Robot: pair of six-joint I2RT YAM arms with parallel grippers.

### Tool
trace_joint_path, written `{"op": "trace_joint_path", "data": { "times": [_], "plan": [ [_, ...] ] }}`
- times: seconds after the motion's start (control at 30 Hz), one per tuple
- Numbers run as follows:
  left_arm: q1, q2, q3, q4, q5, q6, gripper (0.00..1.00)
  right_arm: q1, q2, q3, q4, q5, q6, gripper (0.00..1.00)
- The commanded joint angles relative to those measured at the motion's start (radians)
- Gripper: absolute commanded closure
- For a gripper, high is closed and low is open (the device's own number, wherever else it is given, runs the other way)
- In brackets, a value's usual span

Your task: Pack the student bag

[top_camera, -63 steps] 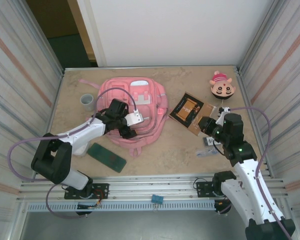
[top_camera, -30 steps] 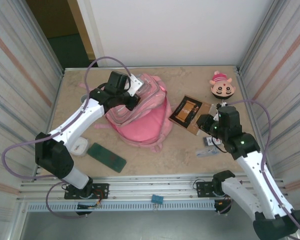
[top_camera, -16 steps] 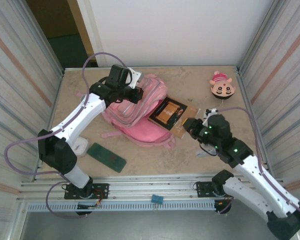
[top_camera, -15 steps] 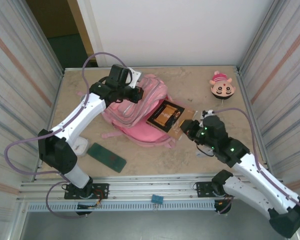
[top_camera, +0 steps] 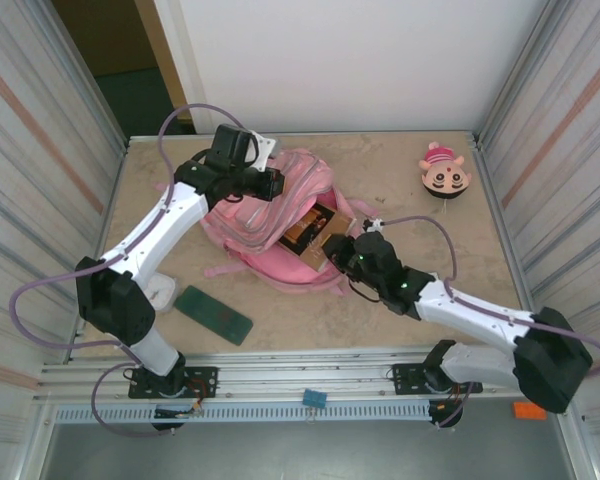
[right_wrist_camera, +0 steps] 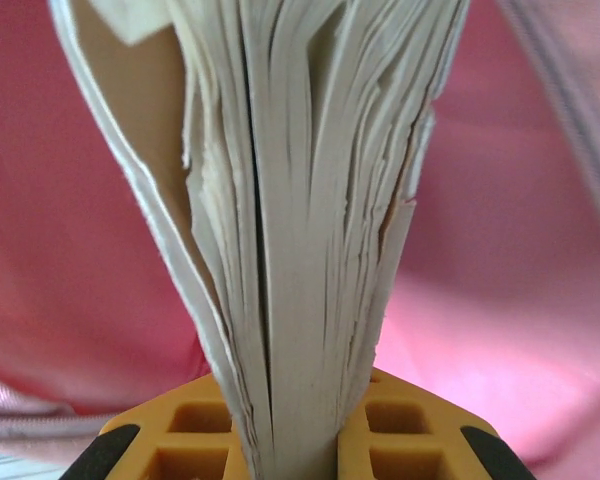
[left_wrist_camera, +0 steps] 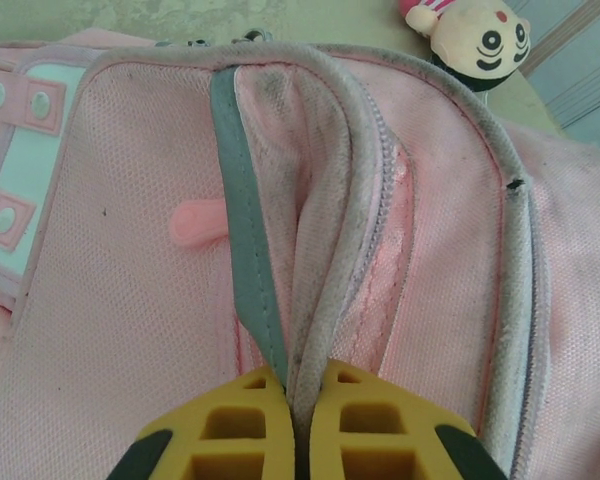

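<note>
Step in hand looks like loading the book. The large pink fabric backpack (top_camera: pixel 305 185) sits mid-left on the beige desk (top_camera: pixel 410 210), bunched up rather than flat, with its mouth facing right. The left jaws are clenched on a fold of the backpack's front pocket, just beside the grey stripe (left_wrist_camera: pixel 242 200), holding the mouth lifted. The right jaws are clamped on a thick book with a brown-and-orange cover (top_camera: pixel 308 228), gripped across the page block. In the right wrist view the cream pages (right_wrist_camera: pixel 300 200) splay above the pads with pink fabric behind them on both sides, so I'd say the leading end is at the opening or just inside it; how deep, I can't tell. The next move calls for a straight push along the book's length, deeper into the compartment, with the left grip holding the mouth up. Let go only once most of the book is inside. Watch the fanned pages and loose cover, which could snag on the zipper lip. Pose: the left arm (top_camera: pixel 160 235) reaches long from the near-left base to the far top of the backpack, wrist bent down. The right arm (top_camera: pixel 460 310) lies low across the desk, stretched left, wrist pointing into the opening. A dark green flat case (top_camera: pixel 213 314) lies near the backpack's front edge. A round pink-and-tan cartoon plush (top_camera: pixel 444 172) sits far right, well apart.
</note>
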Motion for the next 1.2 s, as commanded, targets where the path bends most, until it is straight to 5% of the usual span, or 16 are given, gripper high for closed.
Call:
{"op": "trace_joint_path", "data": {
  "times": [0.0, 0.4, 0.63, 0.73, 0.87, 0.97, 1.17],
  "plan": [
    [0.02, -0.014, 0.071, 0.114, 0.072, -0.029, 1.0, 0.003, 0.078, 0.072, 0.302, 0.052, -0.012, 1.0],
    [0.04, -0.008, 0.043, 0.221, 0.267, -0.116, 1.0, 0.009, 0.474, 0.273, 0.451, 0.177, 0.051, 1.0],
    [0.051, -0.028, 0.01, 0.226, 0.272, -0.105, 1.0, -0.002, 0.644, 0.423, 0.271, 0.187, 0.111, 1.0],
    [0.057, -0.039, -0.006, 0.219, 0.242, -0.098, 1.0, -0.005, 0.681, 0.439, 0.166, 0.157, 0.176, 0.84],
    [0.067, -0.052, -0.036, 0.233, 0.234, -0.093, 1.0, 0.001, 0.659, 0.424, 0.027, 0.142, 0.213, 0.46],
    [0.075, -0.061, -0.056, 0.25, 0.232, -0.098, 1.0, 0.0, 0.6, 0.388, -0.027, 0.152, 0.197, 0.28],
    [0.082, -0.061, -0.067, 0.233, 0.19, -0.067, 1.0, -0.009, 0.409, 0.288, -0.186, 0.144, 0.108, 0.19]
  ]
}}
